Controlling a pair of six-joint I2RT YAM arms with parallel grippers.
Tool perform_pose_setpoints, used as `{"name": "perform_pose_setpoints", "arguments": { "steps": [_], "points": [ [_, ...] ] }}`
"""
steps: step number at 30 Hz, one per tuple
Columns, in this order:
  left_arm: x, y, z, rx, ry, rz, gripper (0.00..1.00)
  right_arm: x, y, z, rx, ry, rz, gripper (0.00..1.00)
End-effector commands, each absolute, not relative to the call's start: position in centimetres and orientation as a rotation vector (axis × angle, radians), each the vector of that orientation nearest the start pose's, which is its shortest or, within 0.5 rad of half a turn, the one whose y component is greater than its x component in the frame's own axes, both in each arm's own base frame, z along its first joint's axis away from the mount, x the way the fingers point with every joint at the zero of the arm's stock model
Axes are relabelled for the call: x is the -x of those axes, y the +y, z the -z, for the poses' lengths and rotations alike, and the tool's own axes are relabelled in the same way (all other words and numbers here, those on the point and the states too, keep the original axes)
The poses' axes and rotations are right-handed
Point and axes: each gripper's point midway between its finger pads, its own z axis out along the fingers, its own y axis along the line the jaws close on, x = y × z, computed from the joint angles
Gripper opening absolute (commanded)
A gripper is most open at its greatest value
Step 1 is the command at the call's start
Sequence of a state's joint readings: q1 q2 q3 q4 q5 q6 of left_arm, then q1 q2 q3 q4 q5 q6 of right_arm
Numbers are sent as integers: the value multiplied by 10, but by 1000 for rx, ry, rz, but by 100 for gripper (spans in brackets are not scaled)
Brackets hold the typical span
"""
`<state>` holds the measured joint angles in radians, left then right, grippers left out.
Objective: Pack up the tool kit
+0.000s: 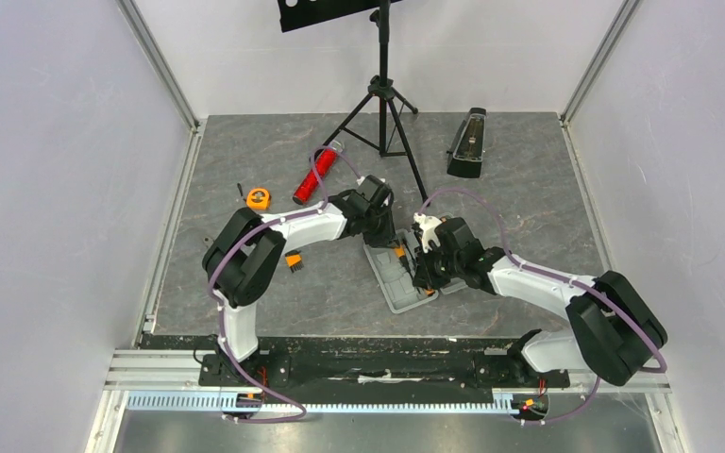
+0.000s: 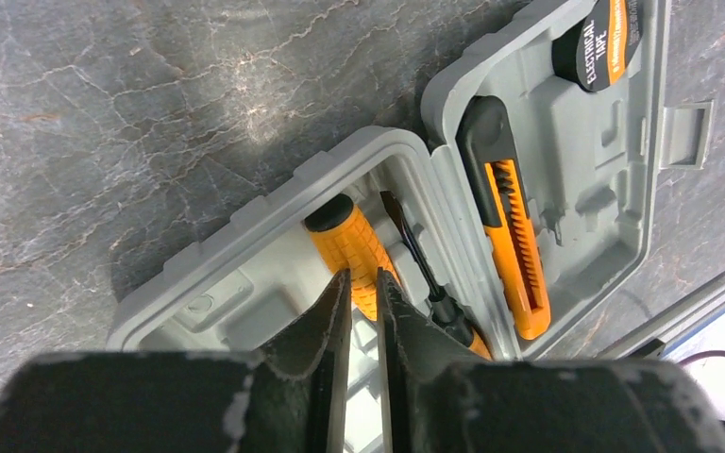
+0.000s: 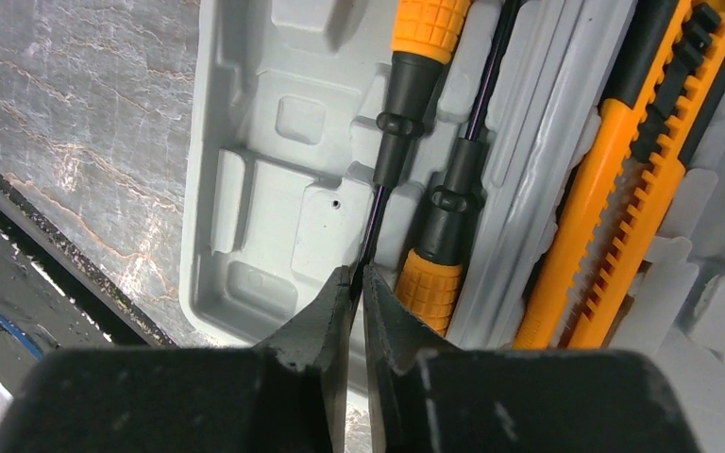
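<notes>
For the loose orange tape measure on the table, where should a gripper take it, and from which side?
Probably from straight above, closing on the tape measure across its round body: it appears to lie flat on the table.

Electrical tape (image 2: 597, 42) cut by top edge; screwdriver (image 3: 392, 132) handle end hidden behind right claw (image 3: 357, 283).

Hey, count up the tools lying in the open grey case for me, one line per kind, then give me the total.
screwdriver: 2
utility knife: 1
electrical tape roll: 1
Total in view in the grey case: 4
</notes>
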<state>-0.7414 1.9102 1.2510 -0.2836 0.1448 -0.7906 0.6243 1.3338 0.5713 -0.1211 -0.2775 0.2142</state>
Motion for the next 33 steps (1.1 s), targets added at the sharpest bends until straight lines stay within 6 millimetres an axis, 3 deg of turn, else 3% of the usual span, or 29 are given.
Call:
{"name": "perform_pose_setpoints", "arguments": {
  "steps": [1,4,13,25,33],
  "points": [
    [-305,-361,-53,-57,2683,788,19,-206,220,-29,678,2468,-694,9],
    [-305,-359,-50,-54,2695,764,14,-204,218,-25,684,2486,-687,6],
    [-305,-350,-43,-51,2720,695,13,-197,216,-9,693,2551,-687,0],
    [-305,-320,-4,-113,2854,439,8,-189,205,10,704,2687,-601,0],
    [-296,-315,14,-169,2924,387,7,-174,181,43,708,2820,-507,0]
  ]
}}
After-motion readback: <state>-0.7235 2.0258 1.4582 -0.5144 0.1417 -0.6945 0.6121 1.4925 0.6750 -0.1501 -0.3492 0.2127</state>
